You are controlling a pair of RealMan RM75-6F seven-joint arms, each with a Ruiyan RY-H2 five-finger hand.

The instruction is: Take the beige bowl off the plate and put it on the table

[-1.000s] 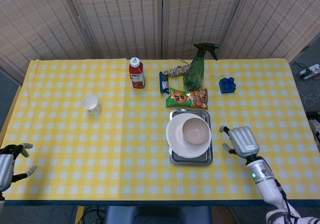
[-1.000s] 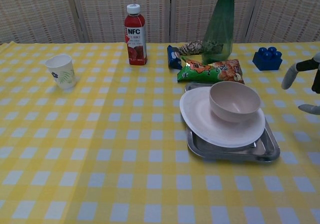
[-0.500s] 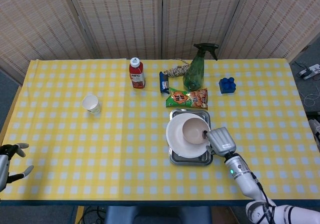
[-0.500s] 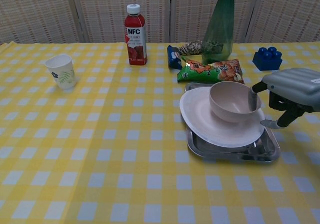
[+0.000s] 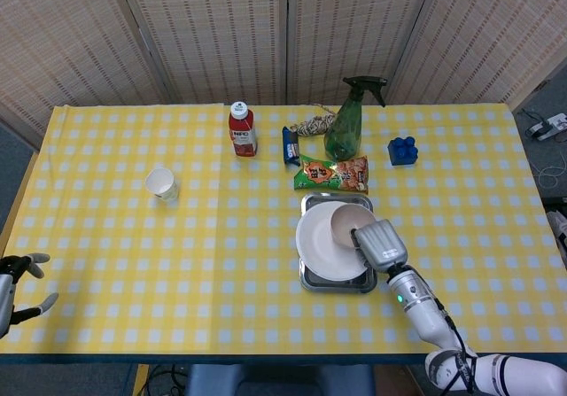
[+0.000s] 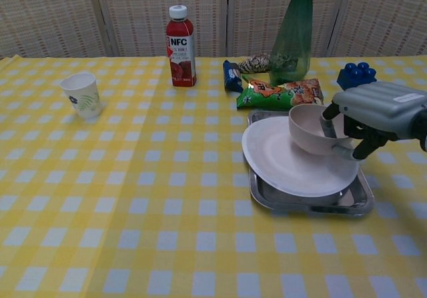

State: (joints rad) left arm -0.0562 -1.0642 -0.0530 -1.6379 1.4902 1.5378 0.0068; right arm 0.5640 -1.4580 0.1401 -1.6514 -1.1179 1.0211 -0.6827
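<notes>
The smooth, round beige bowl (image 6: 312,129) sits tilted on the glossy white round plate (image 6: 283,163), its rim pinched by the ribbed grey right hand (image 6: 375,116), one finger hooked inside and another outside the wall. The plate rests on a shiny rectangular steel tray (image 6: 307,201) on the yellow-and-white checked tablecloth (image 6: 133,178). Just behind the tray lies a crinkled green snack packet (image 6: 280,94). The left hand (image 5: 11,281) hangs at the table's left edge, fingers spread, holding nothing.
</notes>
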